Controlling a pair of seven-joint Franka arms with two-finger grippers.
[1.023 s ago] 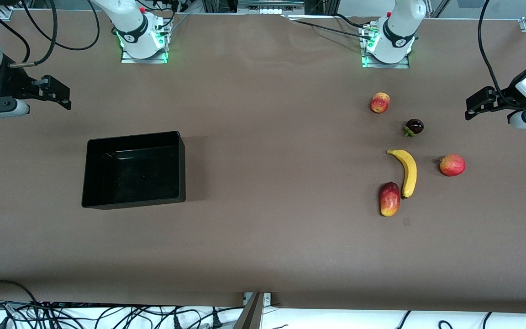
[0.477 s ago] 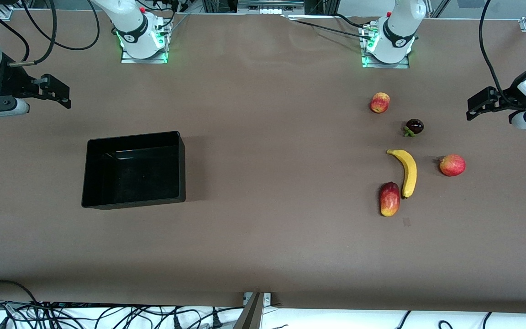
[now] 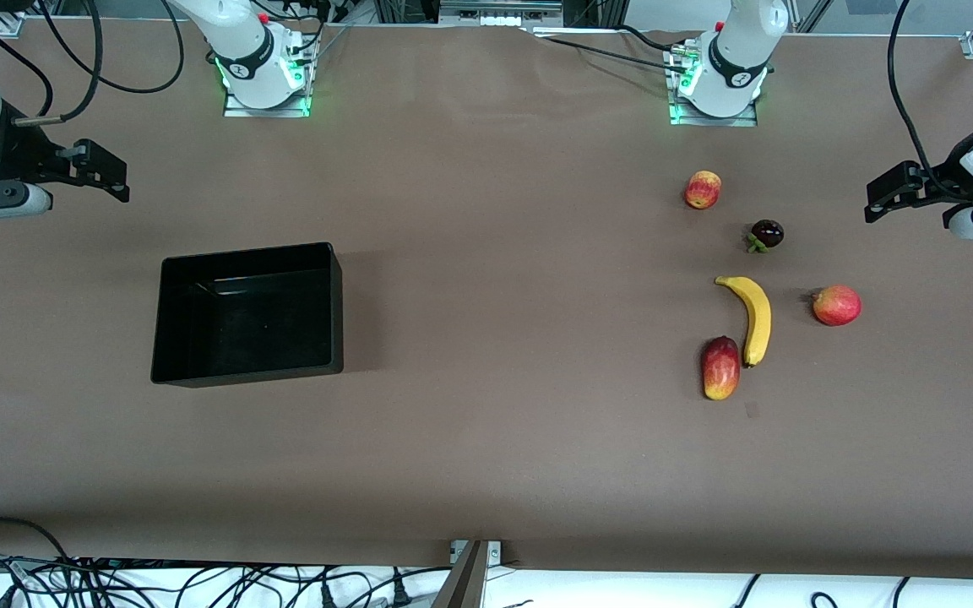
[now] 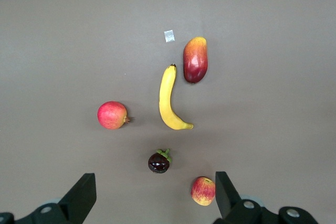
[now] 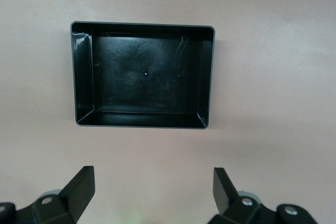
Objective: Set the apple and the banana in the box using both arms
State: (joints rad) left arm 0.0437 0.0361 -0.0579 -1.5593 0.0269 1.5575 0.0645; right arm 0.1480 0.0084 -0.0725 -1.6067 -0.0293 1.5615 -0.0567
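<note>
The apple (image 3: 703,189) lies on the brown table toward the left arm's end, near that arm's base; it also shows in the left wrist view (image 4: 203,191). The banana (image 3: 754,317) lies nearer the front camera than the apple and shows in the left wrist view (image 4: 169,100). The empty black box (image 3: 250,372) sits toward the right arm's end and shows in the right wrist view (image 5: 142,121). My left gripper (image 3: 879,198) is open and empty, up in the air at its end of the table. My right gripper (image 3: 111,176) is open and empty, high over the table by the box.
A dark purple mangosteen (image 3: 766,234) lies between apple and banana. A larger pink-red fruit (image 3: 836,305) lies beside the banana. A red-yellow mango-like fruit (image 3: 720,367) lies just beside the banana's near tip. Cables run along the table's front edge.
Both grippers have hardly moved. The fruits and the box have not moved.
</note>
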